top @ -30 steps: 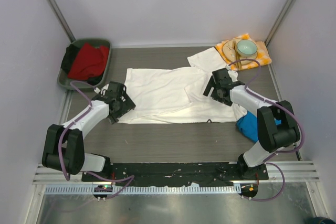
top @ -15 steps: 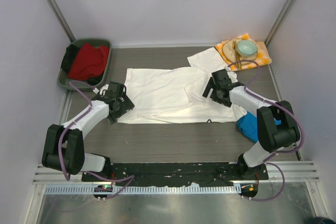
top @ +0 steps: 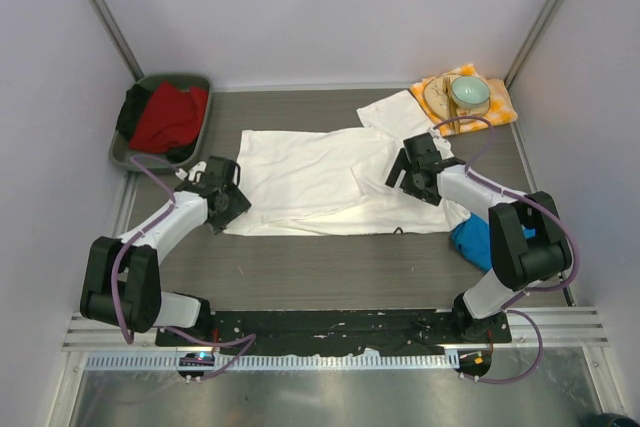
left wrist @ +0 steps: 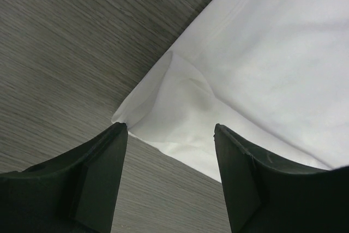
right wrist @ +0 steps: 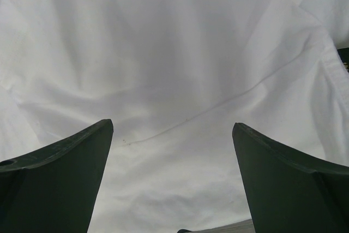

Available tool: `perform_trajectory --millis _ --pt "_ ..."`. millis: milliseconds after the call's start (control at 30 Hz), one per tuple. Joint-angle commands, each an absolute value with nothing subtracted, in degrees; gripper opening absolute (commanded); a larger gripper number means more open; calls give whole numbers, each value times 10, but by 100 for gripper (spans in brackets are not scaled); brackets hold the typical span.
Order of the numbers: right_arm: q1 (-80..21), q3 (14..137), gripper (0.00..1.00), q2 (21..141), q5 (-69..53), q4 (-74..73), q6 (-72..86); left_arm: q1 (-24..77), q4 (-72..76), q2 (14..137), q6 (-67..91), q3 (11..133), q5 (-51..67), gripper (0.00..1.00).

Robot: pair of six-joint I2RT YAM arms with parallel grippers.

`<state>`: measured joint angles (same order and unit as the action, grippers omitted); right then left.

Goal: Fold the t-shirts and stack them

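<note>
White t-shirt [top: 310, 177] lies spread sideways, plain side up, on the grey wood-grain surface [top: 330, 267]. One sleeve is flung out at its far right corner. The left gripper [top: 222, 197] sits low at the shirt's near left corner. In the left wrist view its fingers [left wrist: 98, 178] stand apart on either side of that slightly curled corner, with nothing pinched between them. The right gripper [top: 410, 172] hovers over the shirt's right end, its fingers [right wrist: 60, 184] spread wide above smooth cloth and holding nothing. A bright blue t-shirt [top: 466, 243] is bunched just off the white shirt's near right corner, partly hidden behind the right arm. Beyond the far left corner stands a green bin [top: 178, 77] holding red cloth [top: 170, 115]. Beyond the flung sleeve lies an orange checked napkin [top: 500, 107] bearing a pale bowl [top: 469, 93].
</note>
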<state>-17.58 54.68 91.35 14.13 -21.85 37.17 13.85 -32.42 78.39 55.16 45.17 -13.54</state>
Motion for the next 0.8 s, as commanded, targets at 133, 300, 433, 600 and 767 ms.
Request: perform_trajectory --millis 133,300,433,600,767 --pt "-183 541 97 915 136 -196 368 133 -321 773 554 443 -149 53" --pt "-185 541 96 919 133 -195 369 127 -319 772 553 439 -146 27" --pt "-186 540 96 918 134 -195 372 120 -316 776 551 440 -145 7" --pt "-188 541 96 917 134 -195 372 113 -313 782 555 450 -145 0" --pt "-192 542 96 913 134 -197 370 103 -308 808 557 488 -141 0"
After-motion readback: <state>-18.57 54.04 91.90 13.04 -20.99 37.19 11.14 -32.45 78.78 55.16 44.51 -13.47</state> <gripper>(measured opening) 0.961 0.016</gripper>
